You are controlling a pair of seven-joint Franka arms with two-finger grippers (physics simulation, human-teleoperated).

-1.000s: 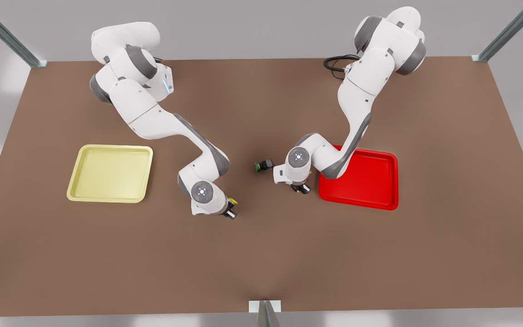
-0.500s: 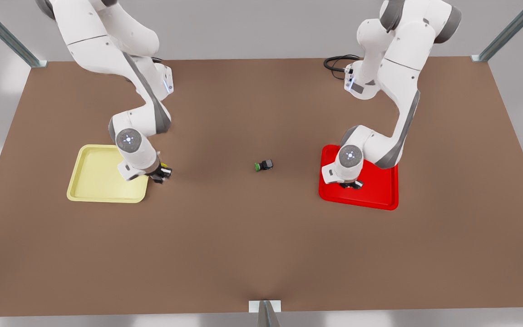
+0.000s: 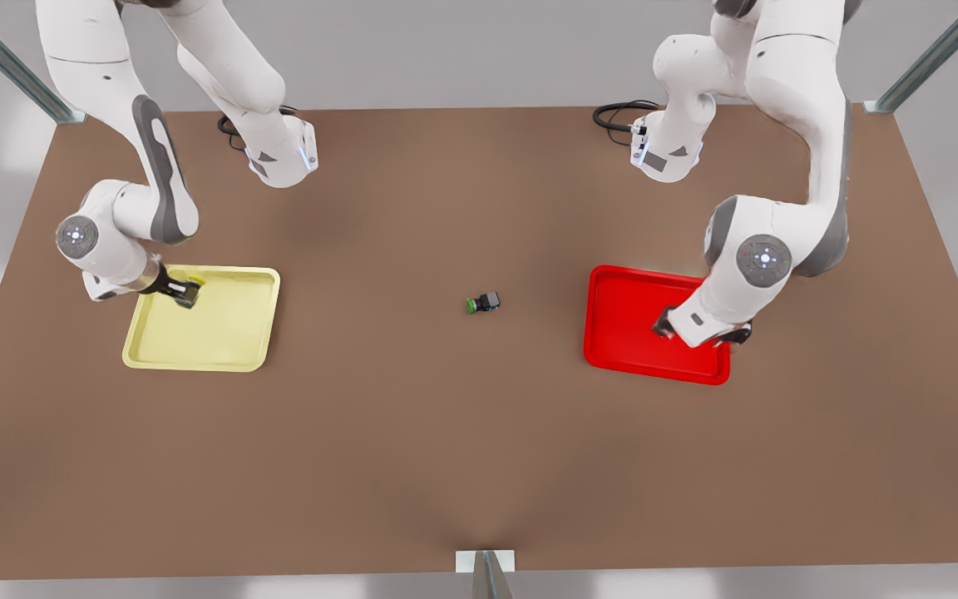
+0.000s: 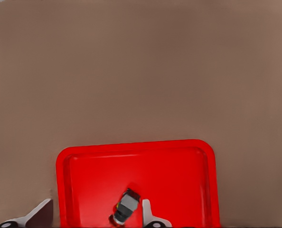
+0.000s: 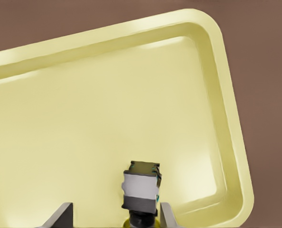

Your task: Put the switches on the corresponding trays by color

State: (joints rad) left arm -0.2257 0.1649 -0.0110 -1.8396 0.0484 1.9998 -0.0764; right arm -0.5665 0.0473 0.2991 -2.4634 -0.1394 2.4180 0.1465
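Switches go by cap colour, and both now sit over their trays: the yellow switch (image 5: pixel 141 190) hangs between the spread fingers of the right gripper (image 3: pixel 185 293) above the far left part of the yellow tray (image 3: pixel 221 341), on the front view's left, and the red switch (image 4: pixel 126 207) lies tilted just beside one finger of the left gripper (image 4: pixel 93 211) over the red tray (image 3: pixel 616 341), on the front view's right. Both grippers stand open, their fingers wider apart than the switch bodies, so we judge the release to be the step in hand; we cannot tell whether either switch rests on its tray floor. To do it well, we would lift each arm straight up, so that no finger drags a switch over a rim. We count three switches, the third a green switch (image 3: pixel 484 303) alone on the table (image 3: pixel 479 466) between the trays, two trays and two grippers.
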